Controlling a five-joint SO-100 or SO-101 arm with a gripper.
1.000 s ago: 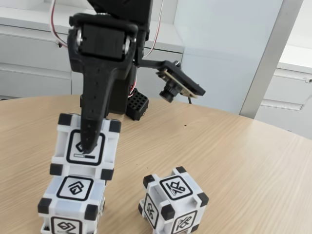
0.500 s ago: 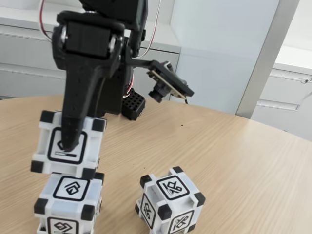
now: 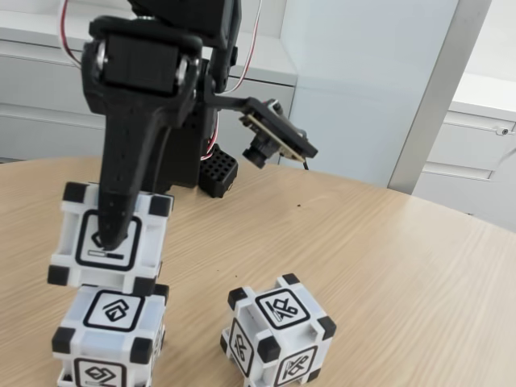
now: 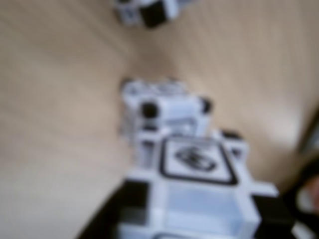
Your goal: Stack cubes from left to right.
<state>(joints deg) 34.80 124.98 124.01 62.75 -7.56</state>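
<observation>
The surface (image 3: 387, 266) is a pale wood-grain top with a rounded far edge, bare apart from the cubes and the arm's black perforated base block (image 3: 216, 172). Behind it the room is light: grey-white cabinets (image 3: 40, 105) with long drawer fronts along the back, a pale wall panel (image 3: 355, 89), and a slanted grey post (image 3: 423, 97) to the right of that panel.

Taking the bottom cube (image 3: 107, 330) as the landmark, it sits on the surface at the lower left of the fixed view. A second cube (image 3: 109, 238) is directly above it, tilted a little and shifted slightly left, its lower edge right at the bottom cube's top (whether they actually touch I cannot tell). The pincer (image 3: 113, 238) is closed on this upper cube: one long black finger (image 3: 129, 173) runs down across its front glyph, and the other finger is hidden behind. The third cube (image 3: 278, 337) stands alone on the surface to the right of the bottom cube, apart from it, turned corner-on to the camera.

A small camera board (image 3: 274, 137) sticks out from the arm, above and to the right of the bottom cube.

The wrist view is blurred; the held cube (image 4: 197, 199) looms large at the lower edge, another cube (image 4: 164, 107) lies just past it, and a further one (image 4: 149, 10) is near the top edge.
</observation>
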